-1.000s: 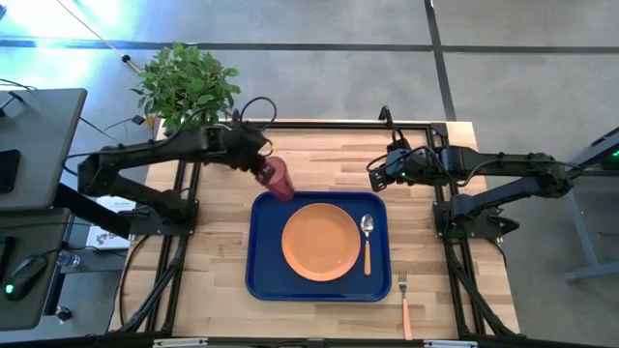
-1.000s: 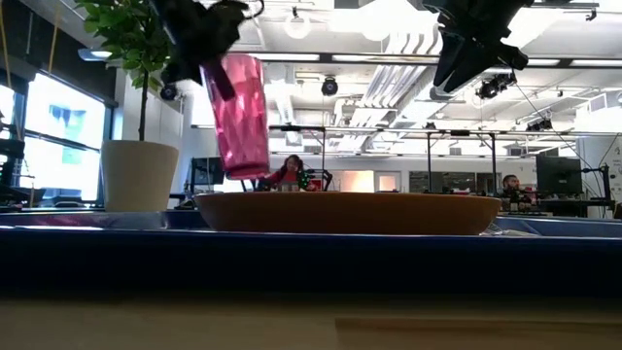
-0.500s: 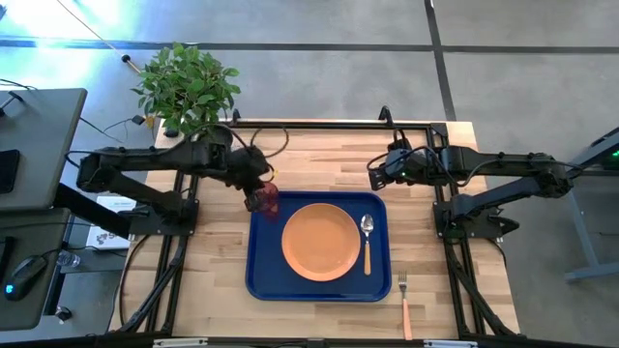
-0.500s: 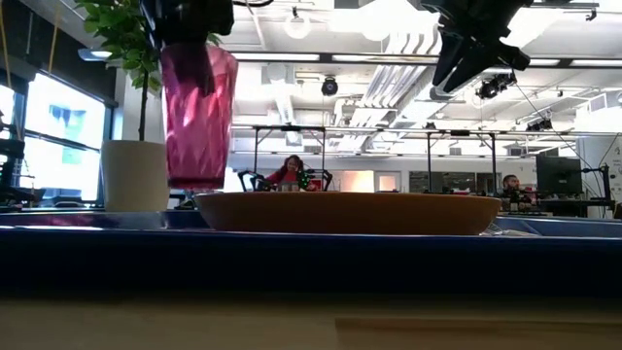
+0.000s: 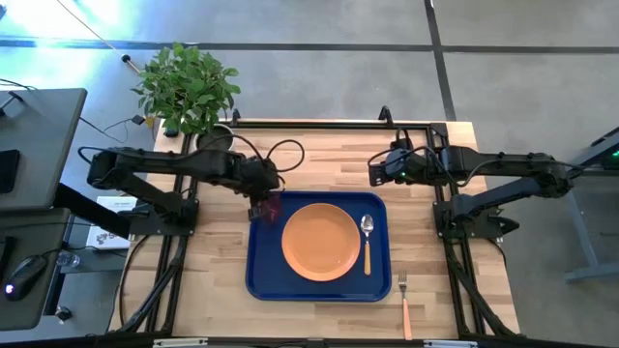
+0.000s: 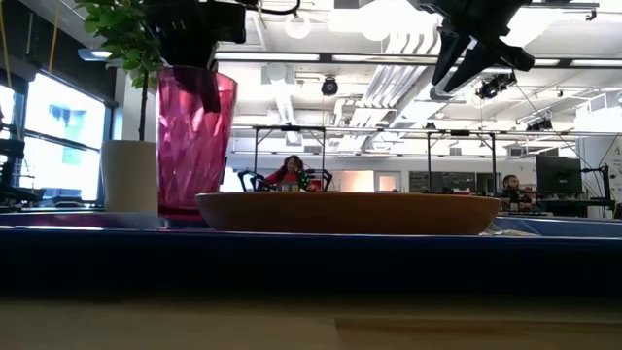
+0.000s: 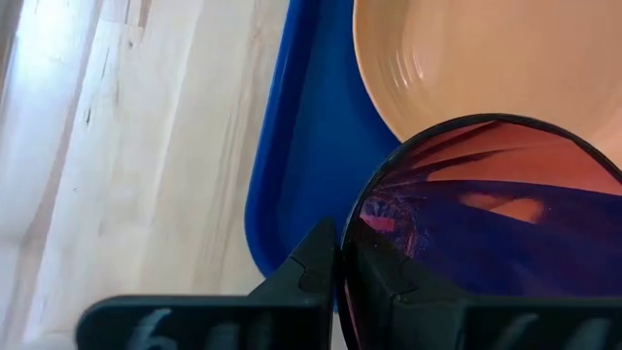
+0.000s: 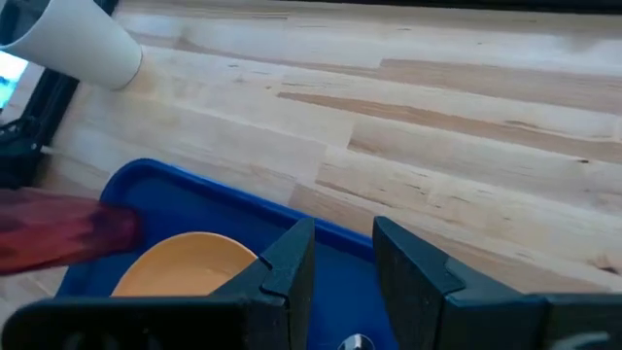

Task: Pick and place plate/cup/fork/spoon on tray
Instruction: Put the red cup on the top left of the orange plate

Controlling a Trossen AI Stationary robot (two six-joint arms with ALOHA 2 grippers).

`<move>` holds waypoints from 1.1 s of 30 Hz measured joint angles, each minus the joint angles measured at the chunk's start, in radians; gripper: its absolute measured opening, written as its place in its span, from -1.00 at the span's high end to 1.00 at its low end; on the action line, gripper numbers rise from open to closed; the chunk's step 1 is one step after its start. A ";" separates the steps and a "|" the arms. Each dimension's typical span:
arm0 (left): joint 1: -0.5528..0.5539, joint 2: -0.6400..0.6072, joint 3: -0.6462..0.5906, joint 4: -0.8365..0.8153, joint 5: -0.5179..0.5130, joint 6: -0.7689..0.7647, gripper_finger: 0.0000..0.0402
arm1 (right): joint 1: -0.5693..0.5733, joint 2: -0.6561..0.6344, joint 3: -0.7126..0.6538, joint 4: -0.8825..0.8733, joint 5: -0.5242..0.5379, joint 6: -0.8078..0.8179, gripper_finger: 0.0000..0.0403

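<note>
Left gripper (image 5: pixel 263 201): fingers are clamped on the rim of the cup (image 5: pixel 270 206).
Cup: held upright in the tray's (image 5: pixel 263 271) far left corner, just beside the plate (image 5: pixel 321 242).
Spoon (image 5: pixel 367 240): laid on the tray, right of the plate.
Fork (image 5: pixel 404 304): laid on the table, off the tray.
Right gripper (image 5: pixel 375 174): held above the table beyond the tray, fingers apart around nothing.

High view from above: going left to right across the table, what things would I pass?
Left gripper holding the translucent red ribbed cup at the dark blue tray's corner → round orange plate → silver-bowled spoon with yellow-orange handle → orange-handled fork lying off the tray.
</note>
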 joint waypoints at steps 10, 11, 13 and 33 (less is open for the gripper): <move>0.001 0.012 0.000 0.007 0.002 -0.111 0.95 | 0.000 0.000 0.000 0.006 0.000 0.008 0.51; 0.001 0.013 0.000 0.005 0.003 -0.122 0.95 | 0.000 0.000 0.000 0.011 0.000 0.008 0.51; 0.001 0.013 0.000 0.003 0.003 -0.145 0.95 | 0.000 0.000 0.000 0.014 0.000 0.008 0.51; 0.002 0.034 -0.008 0.008 -0.022 -0.253 0.92 | 0.000 0.000 0.000 0.020 0.001 0.003 0.51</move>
